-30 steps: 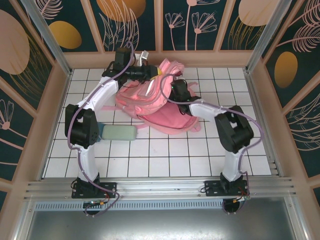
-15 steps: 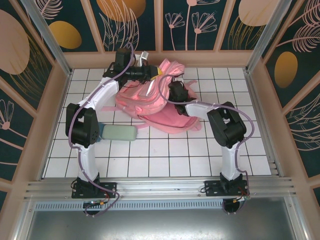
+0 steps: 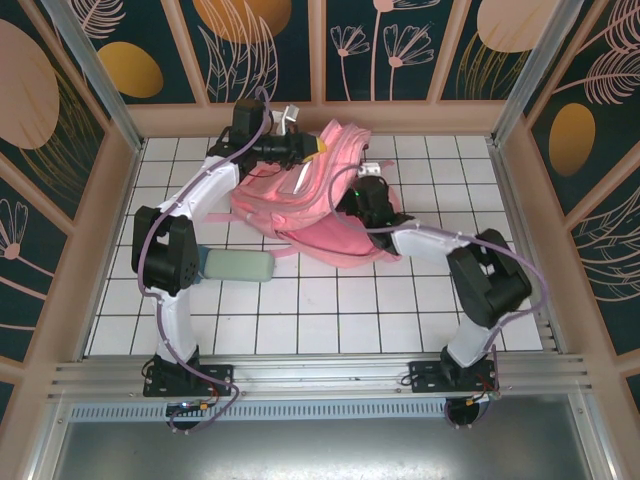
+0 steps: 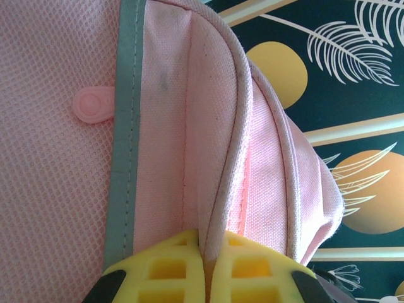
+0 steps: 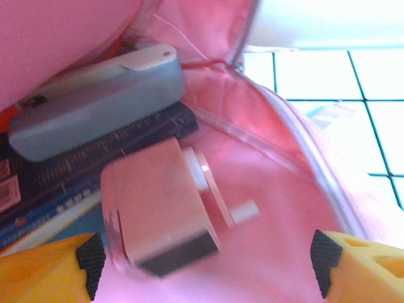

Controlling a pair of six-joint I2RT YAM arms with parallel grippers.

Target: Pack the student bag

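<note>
The student bag (image 3: 300, 205) lay toward the far middle of the white tiled surface (image 3: 330, 320); the left tool (image 4: 205, 255) was clenched on a fold of its pink fabric near the top; the right tool (image 5: 208, 268) stood released, spread wide at the bag's open mouth; inside lay a small pink box (image 5: 158, 202), blurred, beside a grey-blue case (image 5: 88, 110) resting on a dark book (image 5: 145, 136).

Left pincer (image 4: 206, 254) tight on student bag (image 4: 218, 126) fold.
</note>
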